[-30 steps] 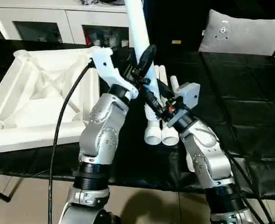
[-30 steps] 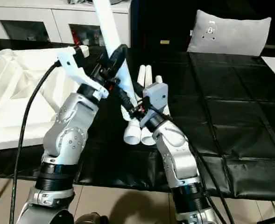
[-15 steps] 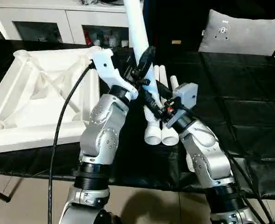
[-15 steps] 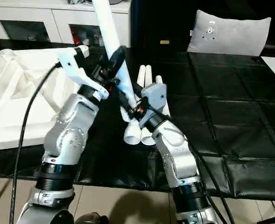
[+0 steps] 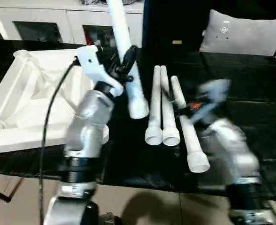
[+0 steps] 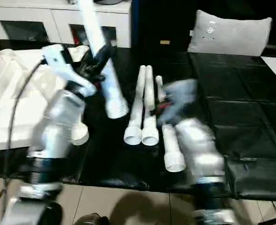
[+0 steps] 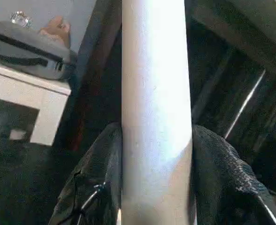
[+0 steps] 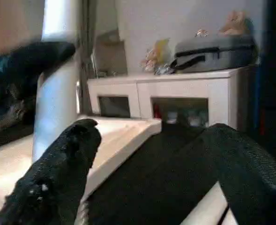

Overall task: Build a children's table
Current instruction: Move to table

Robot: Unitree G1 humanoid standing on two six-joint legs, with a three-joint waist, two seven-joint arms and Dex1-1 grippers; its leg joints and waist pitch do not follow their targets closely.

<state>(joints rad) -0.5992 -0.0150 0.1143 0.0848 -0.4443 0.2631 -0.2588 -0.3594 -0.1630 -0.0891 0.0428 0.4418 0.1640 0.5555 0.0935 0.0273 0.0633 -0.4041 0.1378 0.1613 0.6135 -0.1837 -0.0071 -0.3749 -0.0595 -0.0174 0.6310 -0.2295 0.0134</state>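
Even indoor light leaves the black table (image 5: 250, 117) dim and the white tabletop (image 5: 30, 98) bright, while both silver forearms smear with motion blur, the right arm (image 5: 222, 136) worst.

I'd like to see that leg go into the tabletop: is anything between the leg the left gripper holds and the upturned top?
Nothing visible. The leg in the left gripper hangs just beside the tabletop.

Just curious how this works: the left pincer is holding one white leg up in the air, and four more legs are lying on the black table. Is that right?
Not quite. The left pincer does hold one white leg up, but three legs, not four, lie on the black table. The left eye view shows them side by side.
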